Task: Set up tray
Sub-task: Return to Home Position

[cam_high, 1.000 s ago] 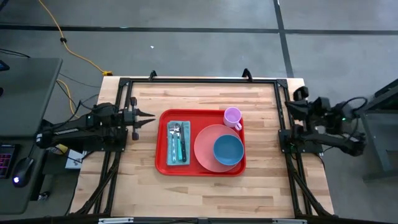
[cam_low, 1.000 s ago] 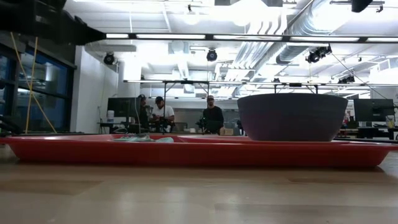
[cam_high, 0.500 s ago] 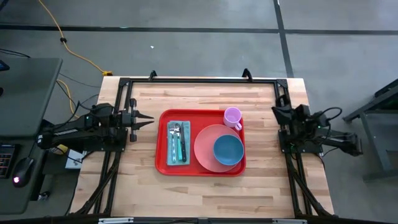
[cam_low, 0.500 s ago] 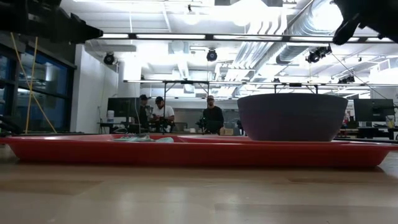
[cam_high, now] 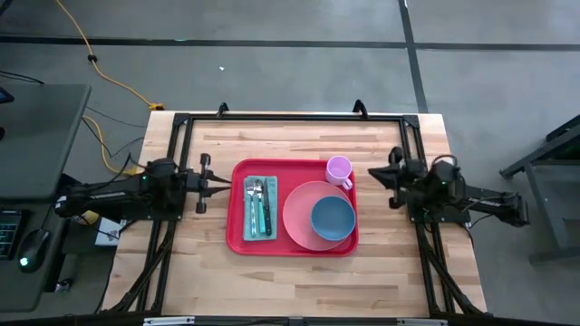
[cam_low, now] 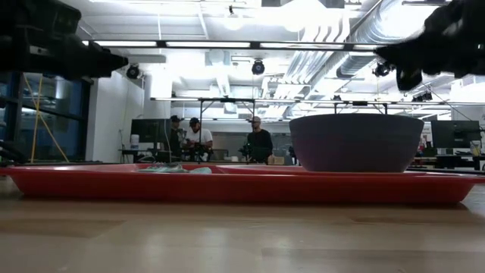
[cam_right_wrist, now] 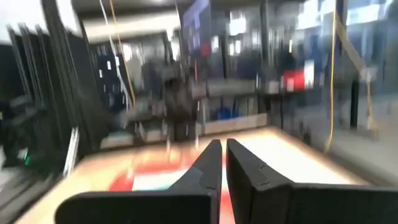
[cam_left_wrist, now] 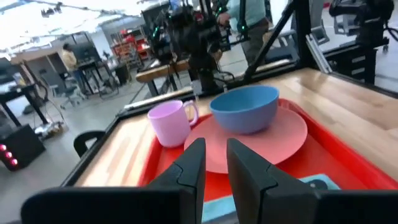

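Observation:
The red tray (cam_high: 237, 243) lies flat on the middle of the wooden table. On it are a teal napkin with cutlery (cam_high: 260, 206), a pink plate (cam_high: 299, 217) with a blue bowl (cam_high: 333, 218) on it, and a lilac mug (cam_high: 339, 169). My left gripper (cam_high: 224, 183) is slightly open and empty just left of the tray's left rim, pointing at it; its wrist view shows the mug (cam_left_wrist: 171, 122) and the bowl (cam_left_wrist: 244, 109) ahead. My right gripper (cam_high: 373, 173) is shut and empty just right of the tray, near the mug.
A black metal frame (cam_high: 290, 116) runs along the far edge and both sides of the table. Bare wood lies in front of the tray (cam_high: 290, 281) and behind it. Several people stand in the room far behind the table (cam_low: 198, 139).
My right gripper has swung from over the table's right edge toward the tray and now points at its right rim. My left gripper has come down a little and stayed beside the tray's left rim. The tray and the things on it have not moved.

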Available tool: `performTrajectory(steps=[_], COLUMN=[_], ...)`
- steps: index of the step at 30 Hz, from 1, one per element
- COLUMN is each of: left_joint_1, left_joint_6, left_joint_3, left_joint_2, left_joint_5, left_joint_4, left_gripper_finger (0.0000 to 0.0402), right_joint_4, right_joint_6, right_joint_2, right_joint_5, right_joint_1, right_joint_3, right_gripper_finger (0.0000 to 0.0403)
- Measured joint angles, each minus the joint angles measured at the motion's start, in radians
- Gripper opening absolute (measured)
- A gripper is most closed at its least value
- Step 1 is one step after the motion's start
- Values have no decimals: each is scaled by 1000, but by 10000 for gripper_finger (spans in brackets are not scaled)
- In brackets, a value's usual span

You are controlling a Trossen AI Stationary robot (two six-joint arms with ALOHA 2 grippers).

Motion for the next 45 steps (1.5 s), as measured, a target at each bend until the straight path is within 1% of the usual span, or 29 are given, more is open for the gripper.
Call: performTrajectory(steps=[4,6,9,12,15,17,22,25,29,32,34,39,45], left_joint_1=[0,0,-4,-20,-27,-26,-25,-25,-25,-25,-25,-25,-25], left_joint_6=[42,49,52,25,-39,-67,-76,-6,11,62,89,94,94], left_joint_3=[-2,-2,-15,-47,-46,-46,-46,-46,-46,-46,-46,-46,-46], left_joint_2=[0,0,0,0,18,27,36,40,49,64,68,70,69], left_joint_5=[35,38,36,-5,-100,-123,-125,-124,-130,-140,-143,-143,-143], left_joint_4=[-8,-8,-2,-19,-38,-52,-53,-53,-54,-55,-56,-56,-56], left_gripper_finger=[95,95,95,95,95,95,95,95,95,95,95,95,95], right_joint_4=[-166,-180,-183,-191,-200,-203,-206,-207,-208,-208,-205,-194,-189], right_joint_6=[34,10,-71,-131,-165,-170,-177,-164,-143,-136,-97,17,7], right_joint_2=[1,0,1,1,2,2,26,66,142,194,220,250,250], right_joint_5=[1,1,3,35,79,97,113,112,109,108,106,107,107], right_joint_1=[0,0,0,0,0,0,-1,-1,-1,0,-1,-1,0], right_joint_3=[0,2,2,3,3,3,3,3,3,3,3,0,0], right_gripper_finger=[0,0,0,0,0,0,0,0,0,0,0,0,0])
